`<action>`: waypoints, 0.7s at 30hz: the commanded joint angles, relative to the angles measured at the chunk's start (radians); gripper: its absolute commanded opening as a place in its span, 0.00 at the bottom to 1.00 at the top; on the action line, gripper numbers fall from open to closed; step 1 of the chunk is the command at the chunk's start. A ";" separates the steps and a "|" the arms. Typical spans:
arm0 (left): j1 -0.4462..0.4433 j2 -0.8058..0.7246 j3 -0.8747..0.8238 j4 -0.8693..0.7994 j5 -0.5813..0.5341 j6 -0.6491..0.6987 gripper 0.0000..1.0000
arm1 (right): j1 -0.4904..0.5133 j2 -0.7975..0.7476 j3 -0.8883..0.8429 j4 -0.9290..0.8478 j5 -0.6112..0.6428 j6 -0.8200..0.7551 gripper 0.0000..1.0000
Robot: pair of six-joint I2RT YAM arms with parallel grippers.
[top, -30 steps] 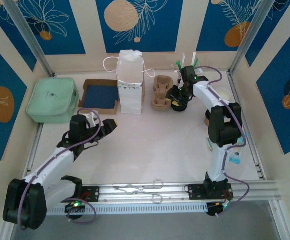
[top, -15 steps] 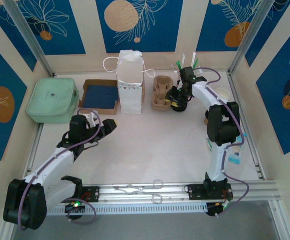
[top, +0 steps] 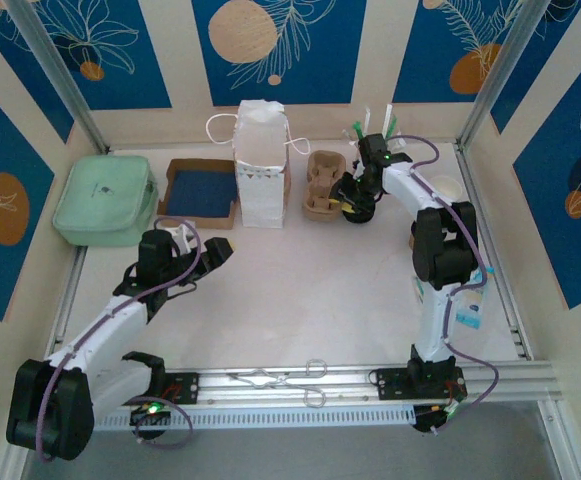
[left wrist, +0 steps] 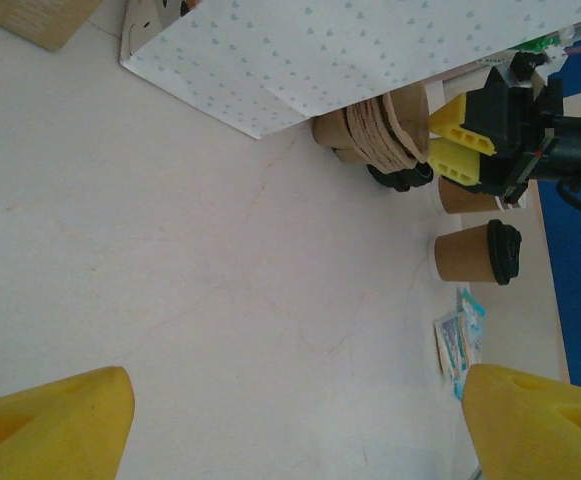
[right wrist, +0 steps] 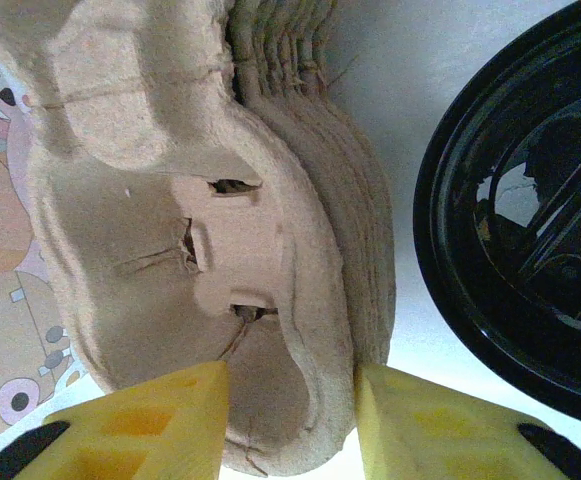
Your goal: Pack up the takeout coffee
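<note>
Leftward is where the right arm has edged over the last second, bringing the right end effector [top: 354,203] up against the stack of pulp cup carriers [top: 322,186]. The left arm has stayed put.

The takeout coffee [left wrist: 467,256], a brown paper cup with its black lid on, stands on the white surface [top: 300,290] at the right side, near the right arm. Nothing touches it. A few small sachets [left wrist: 457,342] lie near it.

Farther back, the right end effector's yellow fingers [right wrist: 160,420] sit either side of the top carrier's edge; whether they pinch it cannot be told. A black lid [right wrist: 515,215] lies just right of the carriers.

A white paper bag [top: 260,165] stands left of the carriers, then a shallow cardboard tray [top: 198,192], then a mint-green case [top: 105,200]. The left end effector [top: 202,248] hangs over the surface at the left, fingers spread wide, released and holding nothing.
</note>
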 commanded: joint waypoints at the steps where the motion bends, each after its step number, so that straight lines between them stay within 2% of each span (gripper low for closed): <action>1: 0.016 -0.019 -0.004 0.009 0.023 0.011 0.85 | 0.008 0.016 0.034 -0.011 -0.023 0.006 0.39; 8: 0.019 -0.027 -0.007 0.003 0.023 0.014 0.85 | 0.008 0.013 0.029 -0.003 -0.034 0.014 0.34; 21: 0.023 -0.038 -0.017 0.005 0.023 0.014 0.85 | 0.005 -0.017 0.008 0.026 -0.063 0.026 0.17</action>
